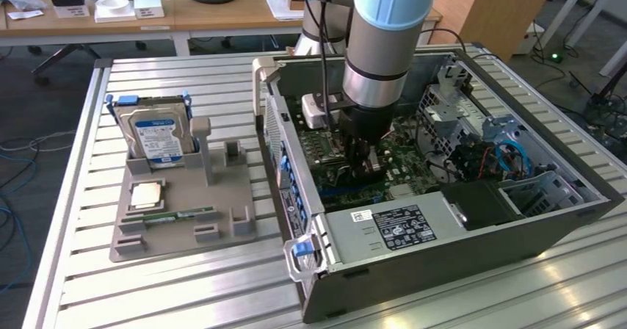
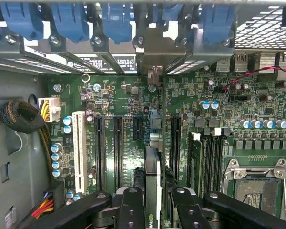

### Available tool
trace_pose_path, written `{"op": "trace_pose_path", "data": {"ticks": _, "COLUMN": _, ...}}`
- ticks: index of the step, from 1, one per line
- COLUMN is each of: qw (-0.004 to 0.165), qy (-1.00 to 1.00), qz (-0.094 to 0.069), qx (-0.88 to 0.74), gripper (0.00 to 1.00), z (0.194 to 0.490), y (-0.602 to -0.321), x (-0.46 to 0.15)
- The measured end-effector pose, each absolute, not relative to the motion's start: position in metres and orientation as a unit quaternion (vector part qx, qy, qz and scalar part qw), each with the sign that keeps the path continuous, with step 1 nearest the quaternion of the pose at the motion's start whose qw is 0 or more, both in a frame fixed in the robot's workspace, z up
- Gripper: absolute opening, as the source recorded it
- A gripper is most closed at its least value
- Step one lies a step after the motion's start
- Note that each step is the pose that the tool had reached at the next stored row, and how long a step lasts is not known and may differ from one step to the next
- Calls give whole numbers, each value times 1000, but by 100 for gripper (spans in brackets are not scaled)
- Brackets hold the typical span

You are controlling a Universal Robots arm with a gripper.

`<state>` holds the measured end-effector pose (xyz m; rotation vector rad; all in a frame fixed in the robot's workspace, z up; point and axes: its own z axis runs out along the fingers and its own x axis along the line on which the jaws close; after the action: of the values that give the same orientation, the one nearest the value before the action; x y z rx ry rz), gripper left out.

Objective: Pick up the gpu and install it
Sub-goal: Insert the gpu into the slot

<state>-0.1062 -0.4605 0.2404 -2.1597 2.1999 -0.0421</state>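
Gripper [image 2: 152, 202] inside the open case [image 1: 548, 219], fingers [image 2: 131, 205] pinching the gpu [image 2: 152, 186] edge-on between them; the card stands directly over the motherboard [image 2: 128, 100] slots; board lettering unreadable; hard drive [image 1: 157, 134] with blue-white label upright in the holder [image 1: 176, 230], well apart.

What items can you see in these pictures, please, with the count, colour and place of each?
computer case: one, dark grey, lying open on the slatted table.
motherboard: one, green, inside the case.
gpu: one, dark, edge-on between the fingers above the expansion slots.
hard drive: one, silver with a blue-white label, upright in the grey holder.
memory stick: one, green, lying flat on the holder.
power supply: one, grey, at the case's near end.
gripper: one, black, down inside the case, gripping the gpu.
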Motion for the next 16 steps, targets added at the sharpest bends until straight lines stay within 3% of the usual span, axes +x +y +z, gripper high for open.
{"op": "trace_pose_path", "data": {"ticks": 16, "qw": 29, "qy": 714, "qz": -14, "qx": -699, "gripper": 26, "z": 237, "y": -460, "x": -107}}
